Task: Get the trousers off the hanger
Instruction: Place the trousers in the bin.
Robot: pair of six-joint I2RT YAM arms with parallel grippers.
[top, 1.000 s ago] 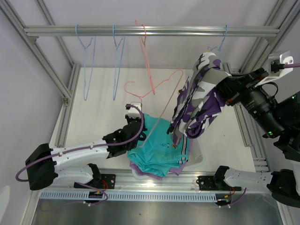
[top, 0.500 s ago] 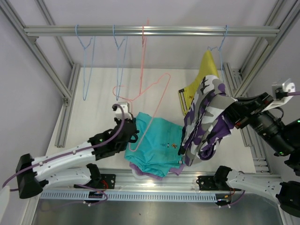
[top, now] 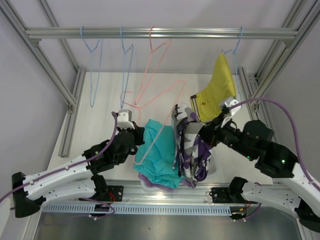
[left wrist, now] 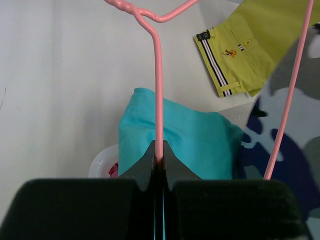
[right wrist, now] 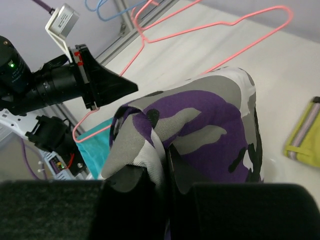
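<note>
My left gripper (top: pixel 134 139) (left wrist: pixel 159 157) is shut on a wire of a bare pink hanger (left wrist: pixel 158 90) (right wrist: pixel 215 24), held over the pile. My right gripper (top: pixel 202 134) (right wrist: pixel 167 165) is shut on the purple-grey-white camouflage trousers (top: pixel 190 145) (right wrist: pixel 210 115), which drape onto the pile, off any hanger. The teal trousers (top: pixel 155 155) (left wrist: pixel 190 140) lie on top of the lilac ones (top: pixel 150 181). The mustard yellow trousers (top: pixel 217 85) (left wrist: pixel 250 50) hang from a blue hanger at the right of the rail. A scrap of pink cloth (left wrist: pixel 114 170) shows under the teal.
The pile sits in a white bin (top: pixel 212 167) (left wrist: pixel 100 162) at the near edge. Two bare blue hangers (top: pixel 92 60) (top: pixel 126 60) and a pink one (top: pixel 152 47) hang from the metal rail (top: pixel 190 33). Frame posts stand at both sides.
My right gripper has carried the camouflage trousers down and left from near the rail onto the pile, uncovering the yellow trousers. My left gripper has drawn the pink hanger a little left.
</note>
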